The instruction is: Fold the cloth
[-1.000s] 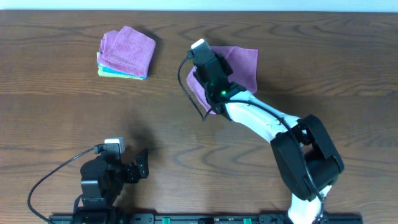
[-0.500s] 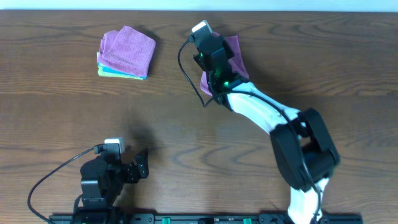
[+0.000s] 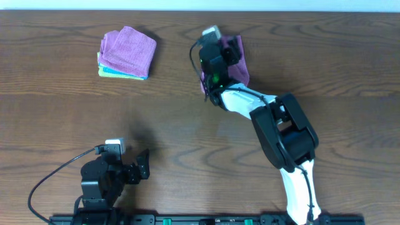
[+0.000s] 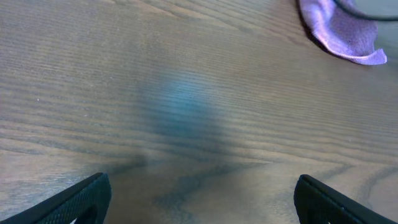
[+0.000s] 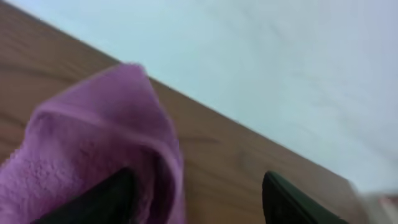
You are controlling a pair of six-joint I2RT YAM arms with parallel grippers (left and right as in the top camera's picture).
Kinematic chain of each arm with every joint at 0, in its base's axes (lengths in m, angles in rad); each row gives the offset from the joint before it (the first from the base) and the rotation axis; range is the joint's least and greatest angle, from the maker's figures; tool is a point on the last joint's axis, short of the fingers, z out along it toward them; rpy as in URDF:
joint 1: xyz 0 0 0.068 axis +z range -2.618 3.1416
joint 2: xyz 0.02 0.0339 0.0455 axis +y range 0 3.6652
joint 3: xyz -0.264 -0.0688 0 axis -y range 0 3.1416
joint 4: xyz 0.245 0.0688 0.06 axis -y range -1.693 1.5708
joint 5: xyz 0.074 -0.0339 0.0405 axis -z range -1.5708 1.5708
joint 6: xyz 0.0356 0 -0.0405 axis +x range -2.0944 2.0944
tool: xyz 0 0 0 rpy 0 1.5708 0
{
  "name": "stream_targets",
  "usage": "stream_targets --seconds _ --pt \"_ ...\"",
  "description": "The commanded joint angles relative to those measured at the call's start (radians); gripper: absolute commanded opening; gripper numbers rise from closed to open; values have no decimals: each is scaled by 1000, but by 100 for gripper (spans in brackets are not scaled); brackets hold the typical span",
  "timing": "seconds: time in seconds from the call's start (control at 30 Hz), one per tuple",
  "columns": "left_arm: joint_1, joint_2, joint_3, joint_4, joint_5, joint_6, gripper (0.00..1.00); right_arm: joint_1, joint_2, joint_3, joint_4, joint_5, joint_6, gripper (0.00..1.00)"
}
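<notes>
The purple cloth (image 3: 242, 67) lies folded into a narrow strip near the table's far edge. My right gripper (image 3: 230, 47) is over its far end. In the right wrist view the right gripper (image 5: 196, 178) is open. A raised fold of the cloth (image 5: 93, 143) rests against its left finger (image 5: 106, 199), and bare wood shows between the jaws. My left gripper (image 3: 142, 164) sits at the near left, far from the cloth. It is open (image 4: 202, 186) over bare table, and an edge of the cloth (image 4: 342, 28) shows at the top right of the left wrist view.
A stack of folded cloths (image 3: 128, 53), pink on top with green and blue below, lies at the far left. The table's far edge (image 3: 300, 11) runs just behind the right gripper. The right arm (image 3: 275, 119) stretches across the right middle.
The right gripper carried the cloth's edge toward the far side and to the right, folding the cloth narrower. Its jaws, shut before, now stand apart. The left arm has not moved.
</notes>
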Motion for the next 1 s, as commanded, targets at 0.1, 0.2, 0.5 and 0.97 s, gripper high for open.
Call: stream_targets --seconds 0.1,0.2,0.5,0.97 --pt "0 0 23 0 19 -4 95 87 -233 25 -412 21 222 84" --pt "0 0 23 0 23 -5 95 100 -352 24 -639 -139 419 99" --pt "0 0 23 0 42 -8 95 -19 -503 24 -1226 -511 1157 95" --pt "0 0 23 -1 48 -82 95 -236 -432 -72 -1260 -866 1493 86"
